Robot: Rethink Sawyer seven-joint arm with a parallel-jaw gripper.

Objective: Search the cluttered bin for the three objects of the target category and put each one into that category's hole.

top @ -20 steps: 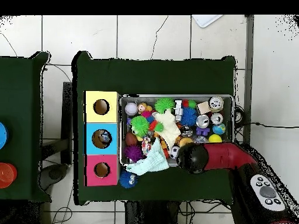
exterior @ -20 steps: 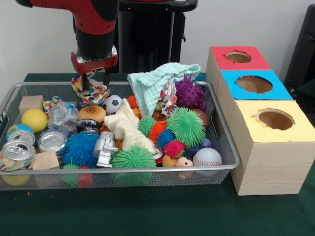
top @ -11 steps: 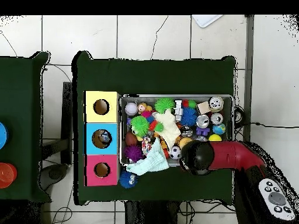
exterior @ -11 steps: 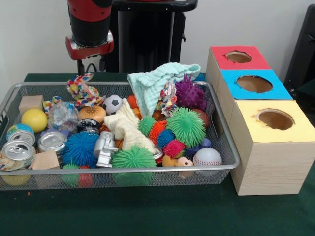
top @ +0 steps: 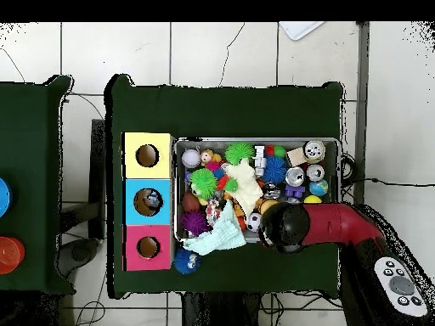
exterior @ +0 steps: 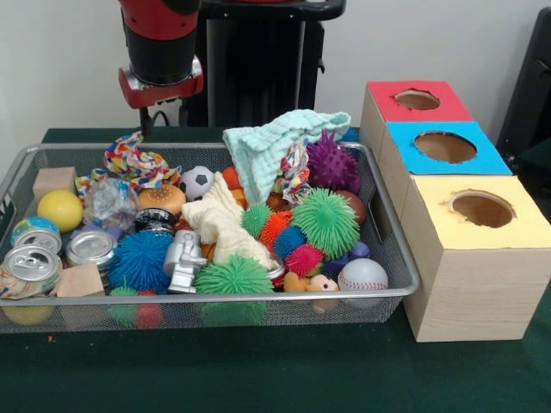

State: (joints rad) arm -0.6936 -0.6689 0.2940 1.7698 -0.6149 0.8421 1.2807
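A wire mesh bin [exterior: 215, 299] holds a jumble: spiky rubber balls such as a large green one [exterior: 325, 221], tin cans [exterior: 90, 246], wooden blocks [exterior: 54, 180], a baseball [exterior: 362, 274], a mint cloth [exterior: 275, 138] and a cream cloth [exterior: 219, 219]. A many-coloured knotted fabric toy [exterior: 131, 162] lies at the bin's far left corner. My gripper [exterior: 146, 123] hangs just above that toy, dark against the pale wall. In the overhead view the arm's wrist [top: 285, 227] covers that corner of the bin [top: 341, 170].
Three boxes stand in a row beside the bin, each with a round hole: red [exterior: 387, 107], blue [exterior: 486, 161], yellow [exterior: 521, 228]. From overhead, something sits inside the blue box's hole [top: 151, 200]. A blue fuzzy object [top: 187, 261] lies on the green cloth outside the bin.
My gripper rose out of the bin from the fabric toy. The toy shifted leftward, and now sits bunched lower.
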